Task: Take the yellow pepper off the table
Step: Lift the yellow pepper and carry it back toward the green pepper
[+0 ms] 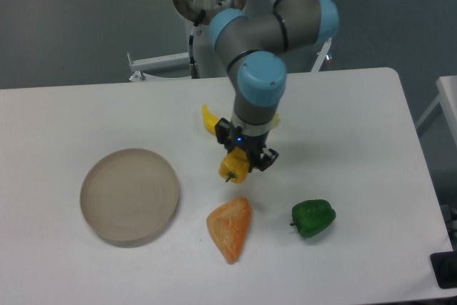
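The yellow pepper (233, 168) is small, lumpy and yellow-orange, near the middle of the white table (371, 119). My gripper (243, 159) points straight down over it, and its black fingers stand on either side of the pepper and are shut on it. Whether the pepper rests on the table or hangs above it, I cannot tell. The gripper hides the pepper's upper right part.
A yellow banana (210, 120) lies just behind the gripper, partly hidden by the wrist. An orange wedge-shaped piece (230, 228) lies in front of the pepper. A green pepper (313, 218) sits to the right. A round beige plate (129, 195) sits at the left.
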Controlling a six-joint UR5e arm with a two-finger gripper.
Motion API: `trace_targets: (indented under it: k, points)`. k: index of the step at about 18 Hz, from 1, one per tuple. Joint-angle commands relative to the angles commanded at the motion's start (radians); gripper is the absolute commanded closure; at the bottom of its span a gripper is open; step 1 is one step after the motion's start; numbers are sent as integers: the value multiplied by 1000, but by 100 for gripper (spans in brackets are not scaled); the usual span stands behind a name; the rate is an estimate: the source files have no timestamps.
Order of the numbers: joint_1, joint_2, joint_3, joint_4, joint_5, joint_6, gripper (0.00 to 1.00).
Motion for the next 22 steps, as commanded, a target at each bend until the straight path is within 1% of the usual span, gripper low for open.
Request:
trace_targets:
  k: [1, 2, 4, 6, 7, 8, 11, 12, 15, 22]
  points:
    - [12, 0, 5, -6, 0, 37, 100]
    - [23, 0, 8, -26, 11, 75, 100]
    - [35, -2, 15, -58, 61, 153, 100]
    - [60, -12, 31, -60, 83, 233, 100]
    - [84, -21, 51, -61, 83, 256, 100]
    - [92, -31, 69, -63, 83, 275, 100]
    - [92, -73, 167, -126, 83, 327, 100]
    - [92, -81, 176, -127, 84, 333, 100]
    - [92, -84, 177, -126, 83, 359, 100]
    - [91, -86, 167, -123, 86, 366, 100]
